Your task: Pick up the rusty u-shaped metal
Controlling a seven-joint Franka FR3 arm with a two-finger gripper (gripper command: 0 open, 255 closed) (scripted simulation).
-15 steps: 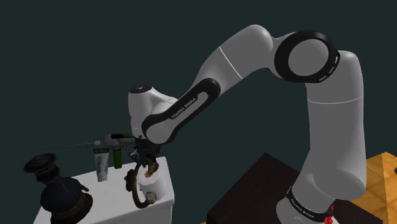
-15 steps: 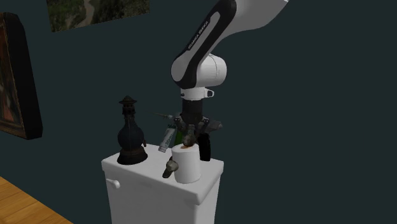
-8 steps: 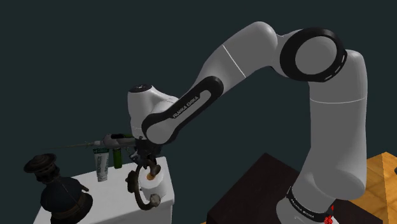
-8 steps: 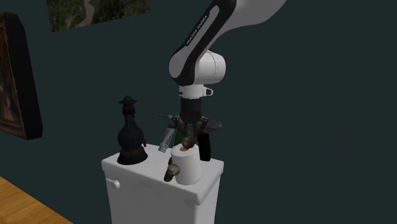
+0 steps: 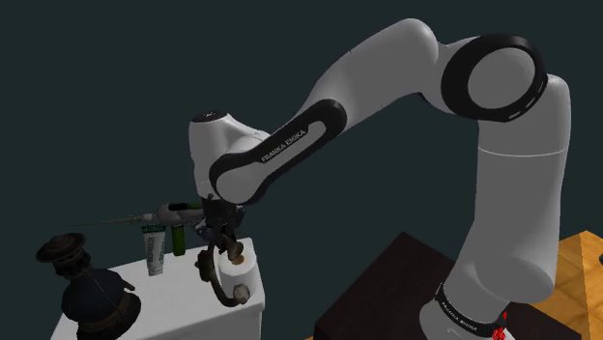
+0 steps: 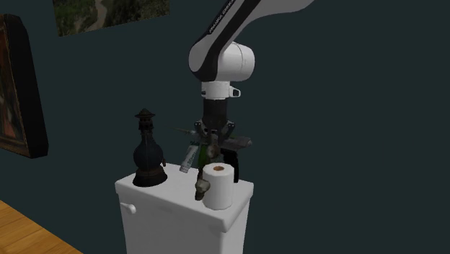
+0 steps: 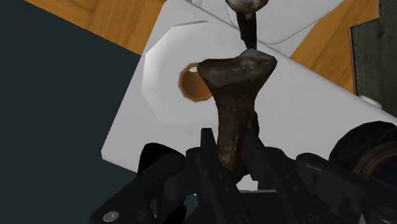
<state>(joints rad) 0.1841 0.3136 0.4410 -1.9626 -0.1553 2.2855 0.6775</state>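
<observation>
While the tool (image 5: 223,245) is clenched on the rusty u-shaped metal (image 5: 206,272) at the shoulder view's lower left, the piece hangs directly beneath it, long axis near upright, just beside the white paper roll (image 5: 242,276).

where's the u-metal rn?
Second exterior view: the U-metal hangs in the claw, just left of the paper roll, above the right half of the white tank.

A dark blue-green wall (image 6: 346,108) is seen all around. A framed picture (image 6: 18,86) and a second picture (image 6: 108,13) are hung on it. A wooden floor (image 6: 18,239) is laid below the white surface (image 6: 180,216).
</observation>
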